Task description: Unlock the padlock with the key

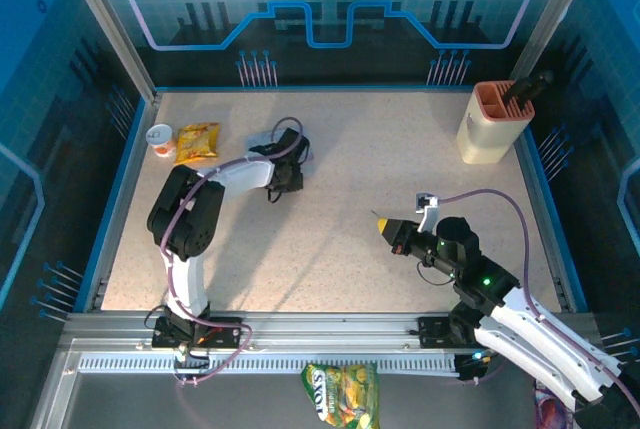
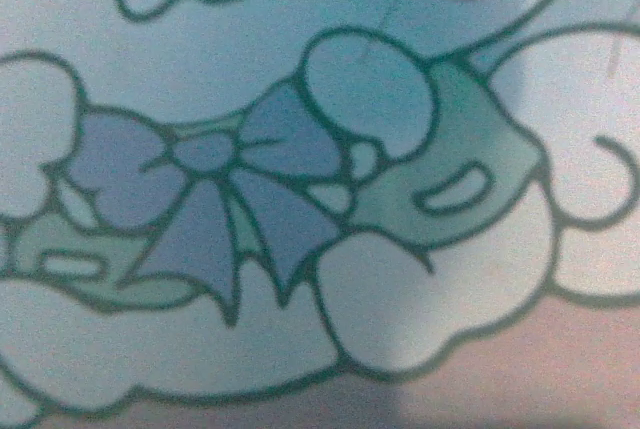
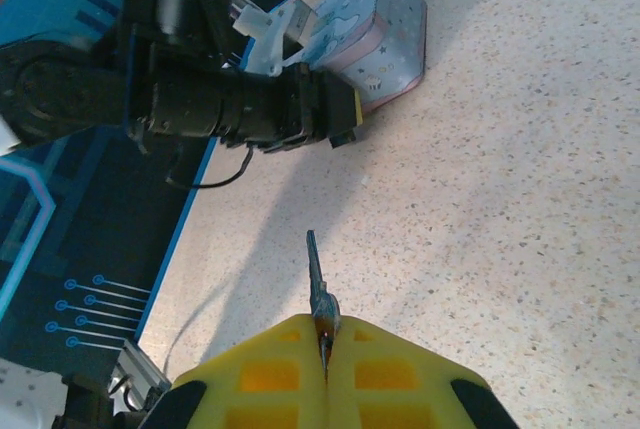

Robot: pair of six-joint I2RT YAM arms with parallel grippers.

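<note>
Clamping key (image 3: pixel 318 294) in right end effector (image 3: pixel 325 349), blade forward toward tin (image 3: pixel 385 39) for insertion; holding left end effector (image 1: pixel 287 171) close over tin, probably steadying it, can't tell released or clenched; can't make out padlock

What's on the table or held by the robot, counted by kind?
Snack packet: 1
Small cup: 1
Patterned tin: 1
Holder: 1
Dark tool in holder: 1
Key: 1
Total: 6
</note>
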